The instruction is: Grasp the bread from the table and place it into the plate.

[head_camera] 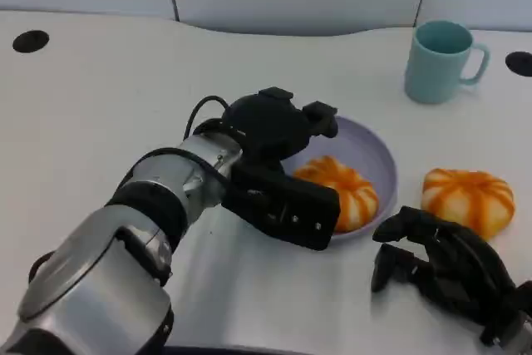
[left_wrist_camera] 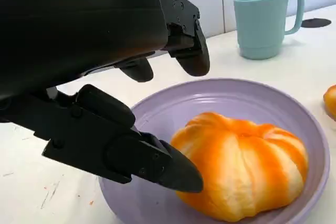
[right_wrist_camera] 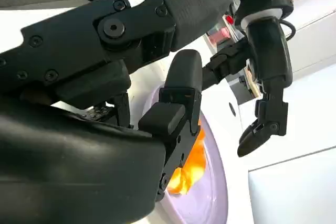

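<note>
**A:** Start nearest you. What is your right hand doing?

**B:** You see it low on the table, at the near right edge, fingers curled inward with nothing between them. It touches no bread.

**A:** And just beyond it?

**B:** One orange-striped bun lies on the bare table, just past your right hand and to the right of the plate, apart from its rim.

**A:** Your left hand?

**B:** Your left forearm reaches in from the near left, and the hand sits over the left side of the lilac plate. In the left wrist view its fingers are spread apart; one lower fingertip lies right beside the bread, and you cannot tell whether it touches. The upper fingers hang above the plate, clear of the loaf. The hand holds nothing.

**A:** So where is the bread?

**B:** It rests inside the plate, on the near-right part of the bowl, upright on its base.

**A:** Farther back?

**B:** A teal mug stands well behind the plate to the right, handle pointing right. Two dark round holes mark the table's far corners.
</note>
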